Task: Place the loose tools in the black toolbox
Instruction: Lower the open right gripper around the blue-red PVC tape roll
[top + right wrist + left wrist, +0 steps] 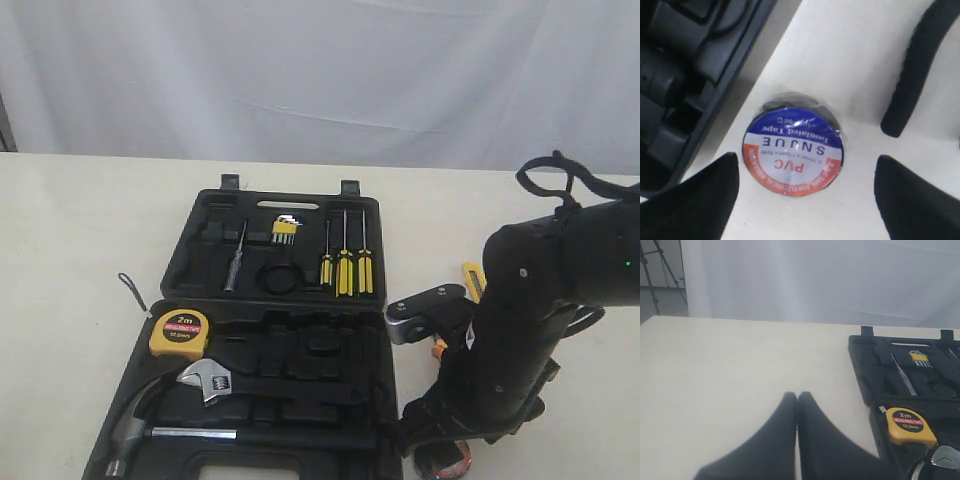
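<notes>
Right gripper (805,167) spread wide, jaws standing either side of the electrical tape roll (793,152), touching neither flank. The roll lies flat on the pale table (80,240), label up, just beside the black toolbox (290,355) edge, at the lower right of the exterior frame. Left gripper (797,399) clenched, holding nothing, over bare table. Tape measure (180,333) sits in the upper left of the near half of the case. Utility knife (473,280) lies on the table behind the right arm. An orange fleck (438,348) beside it is possibly the pliers; mostly hidden.
</notes>
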Controlling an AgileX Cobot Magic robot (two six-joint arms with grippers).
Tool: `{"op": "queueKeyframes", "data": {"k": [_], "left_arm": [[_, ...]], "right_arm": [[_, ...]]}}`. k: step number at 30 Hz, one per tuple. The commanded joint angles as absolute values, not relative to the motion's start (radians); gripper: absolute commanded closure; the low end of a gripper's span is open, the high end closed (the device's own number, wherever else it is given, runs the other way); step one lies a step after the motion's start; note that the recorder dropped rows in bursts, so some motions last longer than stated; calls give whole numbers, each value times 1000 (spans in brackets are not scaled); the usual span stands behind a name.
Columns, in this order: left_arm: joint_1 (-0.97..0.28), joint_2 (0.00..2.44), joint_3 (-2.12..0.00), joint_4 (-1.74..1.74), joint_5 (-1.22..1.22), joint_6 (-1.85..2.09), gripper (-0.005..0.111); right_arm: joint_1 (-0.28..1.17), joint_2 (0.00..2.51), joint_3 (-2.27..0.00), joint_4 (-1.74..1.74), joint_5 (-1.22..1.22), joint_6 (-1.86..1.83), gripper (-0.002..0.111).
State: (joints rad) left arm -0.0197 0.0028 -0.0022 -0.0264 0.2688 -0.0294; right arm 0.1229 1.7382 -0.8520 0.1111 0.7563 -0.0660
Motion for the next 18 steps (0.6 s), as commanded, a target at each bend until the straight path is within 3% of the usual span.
{"op": "queueKeyframes", "data": {"k": [1, 18], "left_arm": [[-22, 0, 0, -26, 268, -30, 107], [-22, 0, 0, -26, 268, -30, 107]], "right_arm": [[123, 1756, -847, 107, 736, -78, 37], [201, 1760, -847, 121, 678, -97, 36]]}}
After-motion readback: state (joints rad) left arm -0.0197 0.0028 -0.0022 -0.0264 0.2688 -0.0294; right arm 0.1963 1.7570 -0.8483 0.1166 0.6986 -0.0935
